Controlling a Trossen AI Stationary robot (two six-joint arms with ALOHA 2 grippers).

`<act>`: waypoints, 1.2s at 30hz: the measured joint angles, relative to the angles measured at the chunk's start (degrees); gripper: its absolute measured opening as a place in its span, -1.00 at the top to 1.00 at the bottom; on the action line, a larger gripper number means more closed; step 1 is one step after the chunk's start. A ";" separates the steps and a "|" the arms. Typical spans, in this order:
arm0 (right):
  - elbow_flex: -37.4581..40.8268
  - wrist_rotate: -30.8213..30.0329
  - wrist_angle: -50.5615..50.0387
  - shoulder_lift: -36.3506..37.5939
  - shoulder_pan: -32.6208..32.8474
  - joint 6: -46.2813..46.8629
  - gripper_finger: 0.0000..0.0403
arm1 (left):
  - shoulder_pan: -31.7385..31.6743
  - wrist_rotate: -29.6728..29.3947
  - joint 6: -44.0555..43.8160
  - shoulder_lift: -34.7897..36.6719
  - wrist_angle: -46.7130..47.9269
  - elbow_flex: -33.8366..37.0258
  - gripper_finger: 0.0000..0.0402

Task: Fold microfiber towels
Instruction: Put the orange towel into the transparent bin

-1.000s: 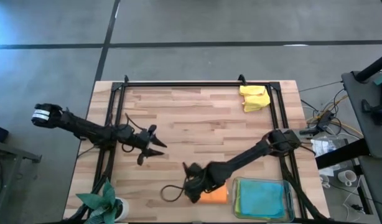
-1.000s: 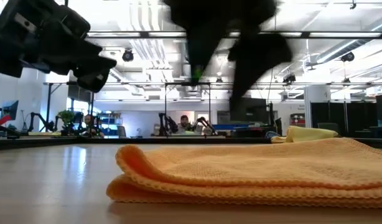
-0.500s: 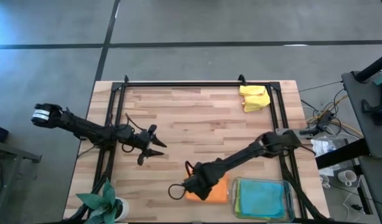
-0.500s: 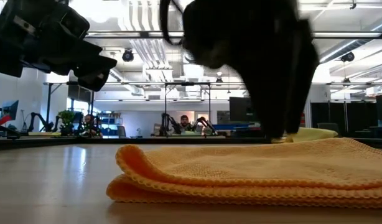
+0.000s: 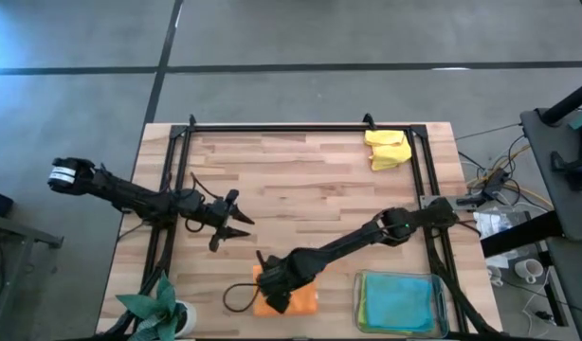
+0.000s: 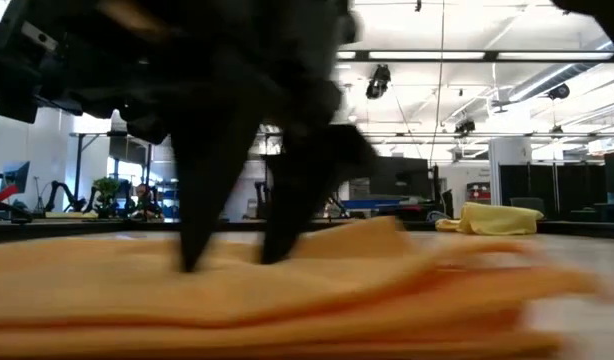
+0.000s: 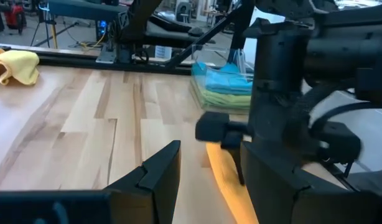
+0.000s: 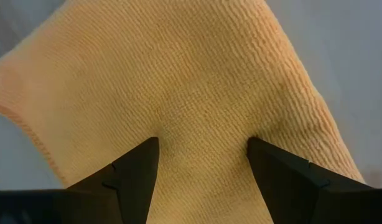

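Right tool on folded towel, left of tray.

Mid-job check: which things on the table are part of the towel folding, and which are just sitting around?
Part of the job:
- orange towel, under the right gripper, fingers apart and pressing on it
- yellow towel, far corner
- light blue towel stacked in the clear tray

Just lying about:
- leafy plant, near left corner
- left gripper, waiting open above bare wood
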State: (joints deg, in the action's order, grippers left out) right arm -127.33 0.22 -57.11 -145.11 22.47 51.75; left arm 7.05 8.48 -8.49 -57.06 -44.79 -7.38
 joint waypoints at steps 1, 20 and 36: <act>-1.36 -0.10 0.28 -0.70 -0.31 -0.04 -0.21 | 0.00 0.01 -0.02 0.00 0.05 0.02 0.24; -2.63 4.67 -18.52 4.32 4.25 45.04 -0.16 | 0.00 0.27 -0.24 0.52 0.01 0.13 0.24; 10.08 0.66 -0.58 4.89 4.64 60.68 -0.12 | -0.01 0.34 -0.15 0.31 -1.20 0.13 0.24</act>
State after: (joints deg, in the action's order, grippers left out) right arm -117.25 0.88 -57.69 -140.22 27.11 112.43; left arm 7.04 8.82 -8.64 -56.75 -45.99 -7.24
